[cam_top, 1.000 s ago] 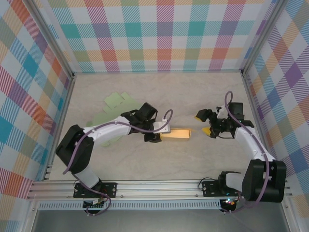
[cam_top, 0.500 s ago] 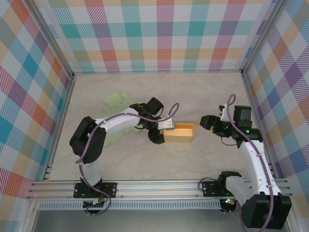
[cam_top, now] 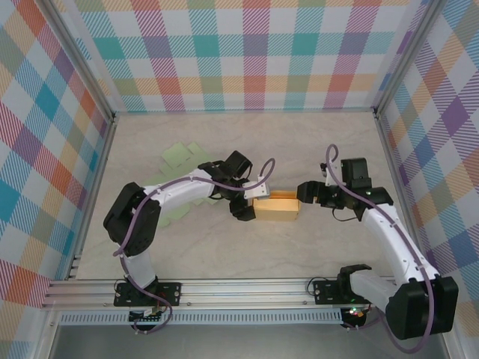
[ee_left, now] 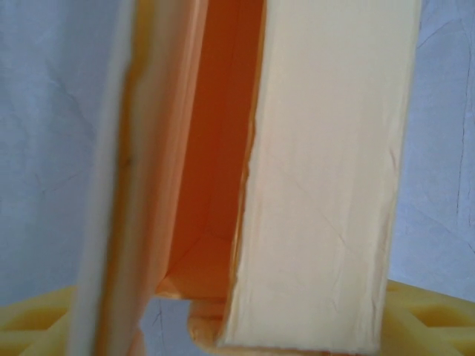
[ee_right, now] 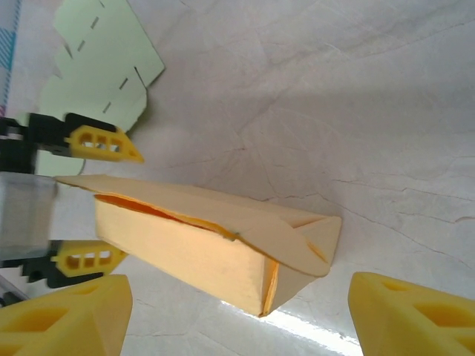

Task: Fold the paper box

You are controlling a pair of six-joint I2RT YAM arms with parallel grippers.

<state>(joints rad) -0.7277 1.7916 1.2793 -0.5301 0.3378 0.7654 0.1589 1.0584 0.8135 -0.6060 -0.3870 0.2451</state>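
The yellow paper box (cam_top: 278, 209) lies at mid-table, partly folded, with its lid flap ajar over an orange inside (ee_left: 215, 148). My left gripper (cam_top: 252, 203) is open and straddles the box's left end; in the right wrist view its two yellow fingers (ee_right: 102, 142) stand either side of that end. The box's pale wall (ee_left: 326, 170) is very close in the left wrist view. My right gripper (cam_top: 304, 194) is open just off the box's folded right end (ee_right: 300, 248), its fingertips (ee_right: 70, 317) spread wider than the box.
Flat pale-green cardboard blanks (cam_top: 179, 157) lie left of the box, partly under my left arm, with one (ee_right: 96, 67) beyond the box in the right wrist view. Checked walls close in the table on three sides.
My left gripper has opened and sits further along the box's left end. The box has kept its raised shape. My right gripper has moved left, up to the box's right end.
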